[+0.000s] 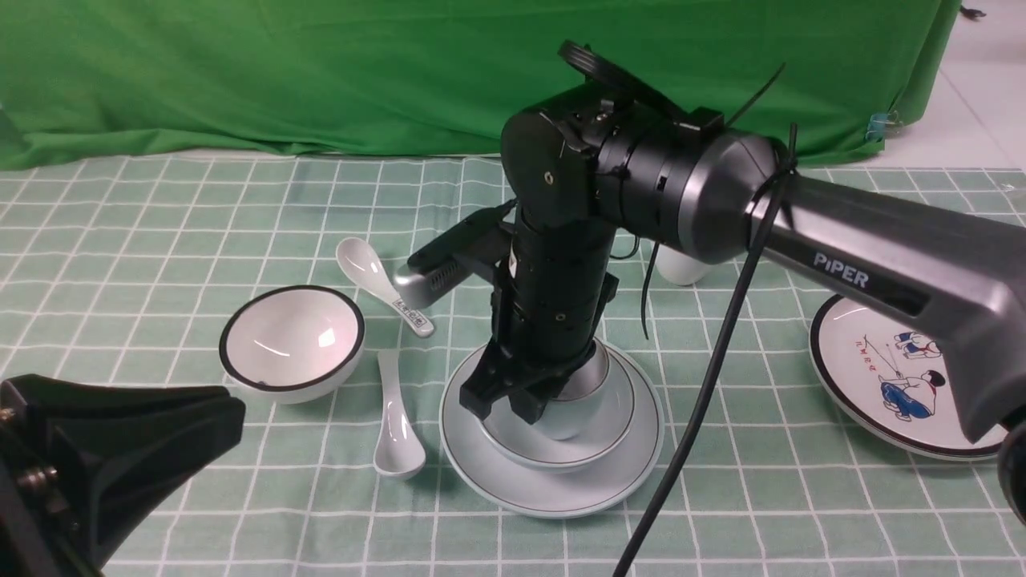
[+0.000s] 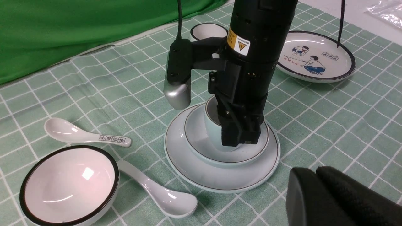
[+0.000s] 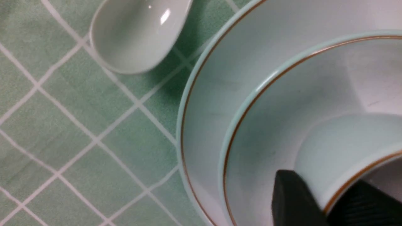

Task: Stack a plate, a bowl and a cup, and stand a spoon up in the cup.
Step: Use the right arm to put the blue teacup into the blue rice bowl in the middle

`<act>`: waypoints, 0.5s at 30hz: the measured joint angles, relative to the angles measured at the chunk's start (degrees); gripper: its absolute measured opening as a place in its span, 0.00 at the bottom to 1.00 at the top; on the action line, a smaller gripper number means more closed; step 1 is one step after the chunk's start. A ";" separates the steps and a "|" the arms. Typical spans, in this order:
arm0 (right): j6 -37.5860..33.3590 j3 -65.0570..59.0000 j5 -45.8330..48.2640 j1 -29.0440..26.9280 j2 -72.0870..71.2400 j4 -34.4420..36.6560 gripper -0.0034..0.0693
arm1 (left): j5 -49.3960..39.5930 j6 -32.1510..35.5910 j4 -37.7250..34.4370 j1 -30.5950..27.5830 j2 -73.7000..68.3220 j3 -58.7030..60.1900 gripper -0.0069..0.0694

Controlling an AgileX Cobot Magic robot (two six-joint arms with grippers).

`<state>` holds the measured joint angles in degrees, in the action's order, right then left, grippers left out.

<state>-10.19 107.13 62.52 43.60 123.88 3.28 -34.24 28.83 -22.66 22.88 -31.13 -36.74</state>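
Front view: the left gripper (image 1: 228, 417) hangs closed and empty at the table (image 1: 160, 200)'s near-left corner; the spoon (image 1: 397, 425) lies beside the plate (image 1: 553, 493) (seemingly untouched). The cup (image 1: 573, 413) sits in the bowl (image 1: 545, 458) on that plate, mid near edge. The right gripper (image 1: 513, 407)'s jaws straddle the cup wall, grip unclear, so stacking looks done: release, then fetch the spoon.

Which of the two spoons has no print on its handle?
The spoon beside the plate, between it and the black-rimmed bowl. The other spoon, farther back, carries printed characters at its handle end.
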 joint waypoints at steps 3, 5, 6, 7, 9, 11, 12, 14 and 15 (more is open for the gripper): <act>0.39 0.15 0.00 0.00 0.32 -0.13 0.60 | 0.00 0.00 0.00 0.00 0.00 0.00 0.11; 0.39 1.22 0.19 0.00 0.32 -0.13 0.74 | 0.00 0.00 0.00 0.00 0.00 0.00 0.11; 0.39 1.72 0.25 0.00 0.25 -0.18 0.78 | -0.04 0.00 0.00 0.00 0.00 0.00 0.11; 0.44 2.22 0.31 0.00 0.02 -0.18 0.80 | -0.26 0.00 0.00 0.00 0.00 0.00 0.11; 0.44 3.41 1.08 0.00 -0.92 -0.19 0.82 | -0.79 -0.33 0.00 0.00 -0.39 0.00 0.11; 0.44 4.20 2.04 0.00 -2.60 -0.37 0.79 | -1.76 -0.71 0.05 0.00 -1.81 -0.06 0.11; 0.37 4.59 2.05 0.00 -3.93 -0.52 0.77 | -2.48 -0.94 0.05 0.00 -2.72 -0.14 0.11; 0.25 4.84 2.12 0.00 -7.61 -0.69 0.67 | -6.31 -3.09 0.12 0.00 -6.70 -1.09 0.11; 0.25 4.84 2.17 0.00 -8.33 -0.69 0.65 | -6.75 -3.39 0.19 0.00 -7.16 -1.36 0.11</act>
<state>-9.94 111.97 64.69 43.60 115.55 2.59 -40.98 25.44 -22.48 22.88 -38.28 -38.10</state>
